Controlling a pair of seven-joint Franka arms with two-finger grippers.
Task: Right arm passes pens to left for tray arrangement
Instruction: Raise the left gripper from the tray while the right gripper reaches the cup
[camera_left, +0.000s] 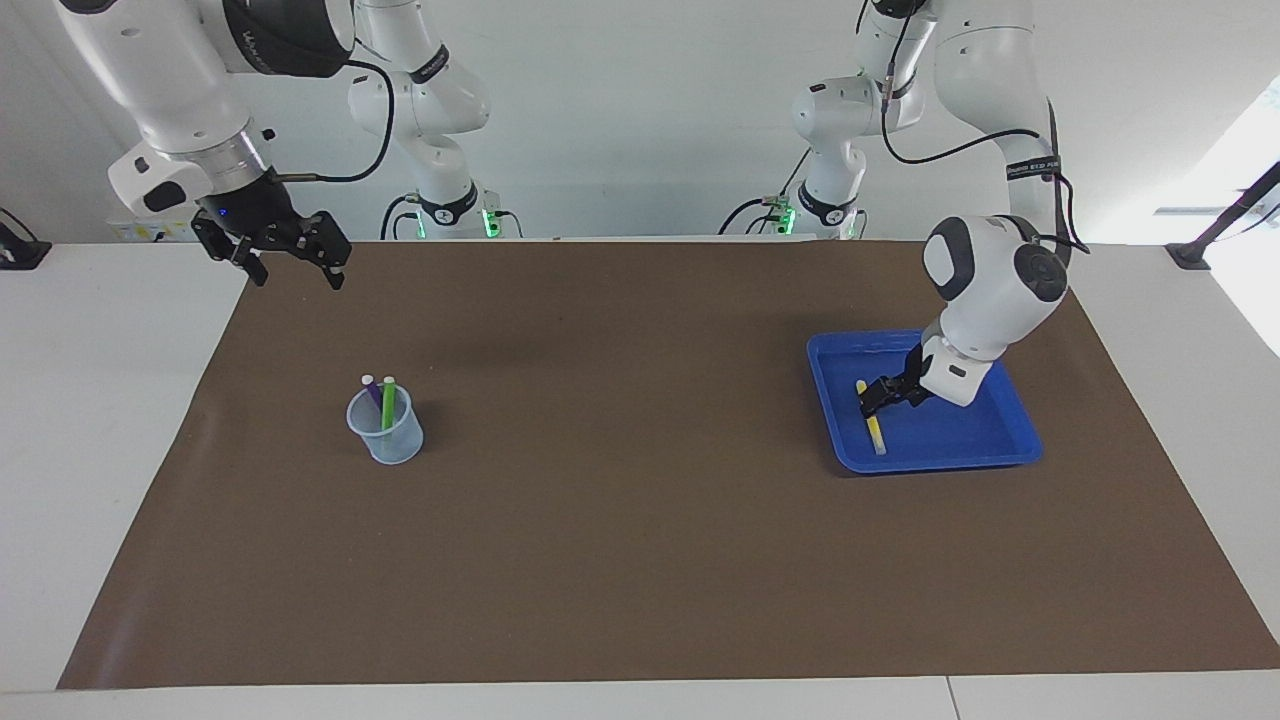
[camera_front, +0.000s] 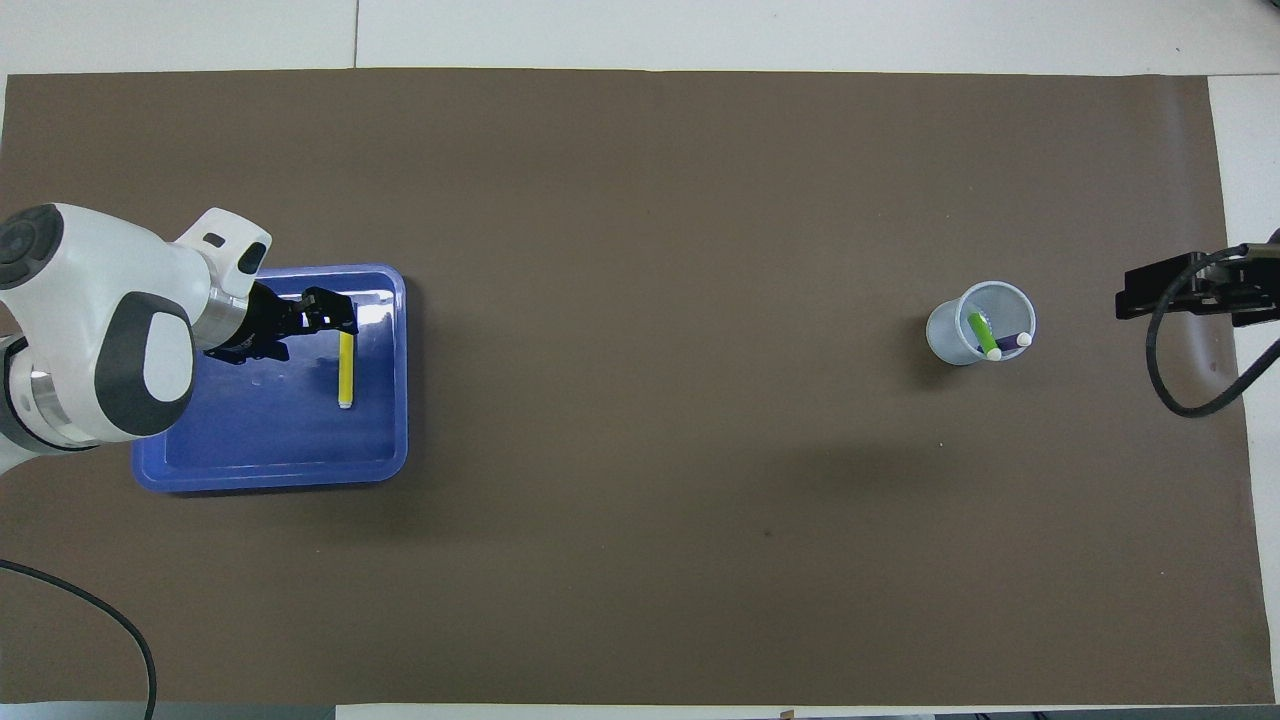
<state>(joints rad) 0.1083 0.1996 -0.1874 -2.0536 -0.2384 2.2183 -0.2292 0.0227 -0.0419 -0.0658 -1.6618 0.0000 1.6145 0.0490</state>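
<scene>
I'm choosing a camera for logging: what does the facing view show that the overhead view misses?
Facing view only: both arms' bases and the open right end effector whole, raised at the mat's edge. Overhead only: the cup's inside, and the yellow pen lengthwise. Both: blue tray holding that pen, the open left end effector over it, green pen and purple pen in the cup.
</scene>
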